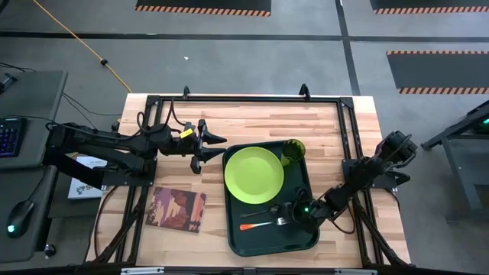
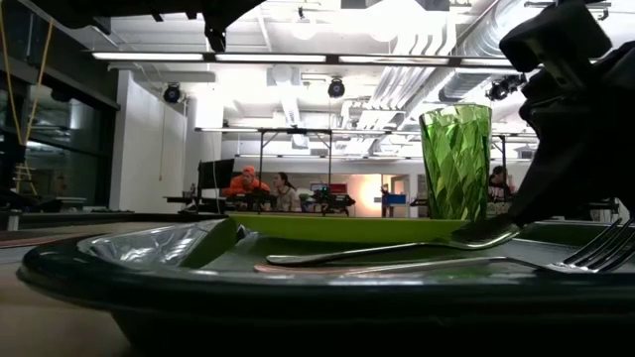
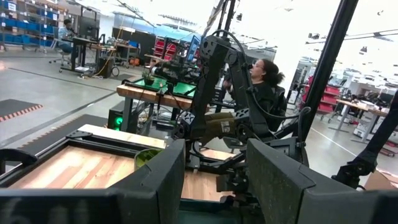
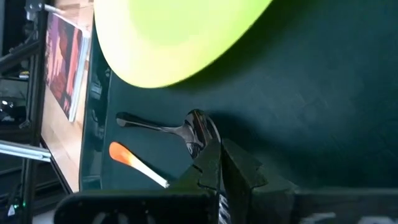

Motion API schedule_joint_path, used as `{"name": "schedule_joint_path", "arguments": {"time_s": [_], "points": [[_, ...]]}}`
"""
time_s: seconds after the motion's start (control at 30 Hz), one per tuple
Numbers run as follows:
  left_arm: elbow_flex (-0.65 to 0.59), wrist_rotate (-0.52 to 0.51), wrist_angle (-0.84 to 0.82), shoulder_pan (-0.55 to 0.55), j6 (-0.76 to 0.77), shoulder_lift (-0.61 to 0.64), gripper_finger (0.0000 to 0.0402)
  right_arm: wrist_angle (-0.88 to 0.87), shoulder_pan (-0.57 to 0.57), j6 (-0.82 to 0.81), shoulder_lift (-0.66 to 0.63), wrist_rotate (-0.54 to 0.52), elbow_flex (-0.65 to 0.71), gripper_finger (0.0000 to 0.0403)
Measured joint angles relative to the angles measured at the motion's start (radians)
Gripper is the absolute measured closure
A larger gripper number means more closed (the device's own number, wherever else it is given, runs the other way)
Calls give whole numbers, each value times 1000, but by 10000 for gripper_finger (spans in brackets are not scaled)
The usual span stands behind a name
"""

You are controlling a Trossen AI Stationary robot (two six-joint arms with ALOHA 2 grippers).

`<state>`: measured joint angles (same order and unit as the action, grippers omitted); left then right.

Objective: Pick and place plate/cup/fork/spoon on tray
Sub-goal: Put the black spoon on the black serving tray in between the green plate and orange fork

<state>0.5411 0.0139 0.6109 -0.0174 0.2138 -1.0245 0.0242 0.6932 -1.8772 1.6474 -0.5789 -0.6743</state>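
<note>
The dark green tray (image 1: 269,241) lies right of the table's centre. On it are the lime-green plate (image 1: 254,174), the green cup (image 1: 293,151) upright at its far right corner, the orange-handled fork (image 1: 262,224) near its front, and the dark spoon (image 1: 269,208) between plate and fork. My right gripper (image 1: 290,211) is low over the tray at the spoon's bowl end, fingers nearly together. My left gripper (image 1: 221,149) is open and empty, above the wood just left of the tray's far left corner. My right gripper meets the spoon at the tip of its bowl (image 4: 200,134), with the two fingertips (image 4: 211,160) close together on it. The fingers come slanting down from the table's right side, roughly along the spoon. The spoon's handle (image 2: 298,260) lies on the tray floor, the bowl end slightly raised.
A book with a reddish-purple picture cover (image 1: 177,210) lies on the wood left of the tray, near the front. A black frame (image 1: 244,99) runs around the table. Bare wood lies between the book and the far edge. People sit at desks in the room behind.
</note>
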Motion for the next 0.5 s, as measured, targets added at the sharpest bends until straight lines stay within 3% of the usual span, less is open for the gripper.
{"name": "schedule_joint_path", "arguments": {"time_s": [0.5], "points": [[0,0,-1,0,0,0,241,-22,1,18,0,6,0,387]]}}
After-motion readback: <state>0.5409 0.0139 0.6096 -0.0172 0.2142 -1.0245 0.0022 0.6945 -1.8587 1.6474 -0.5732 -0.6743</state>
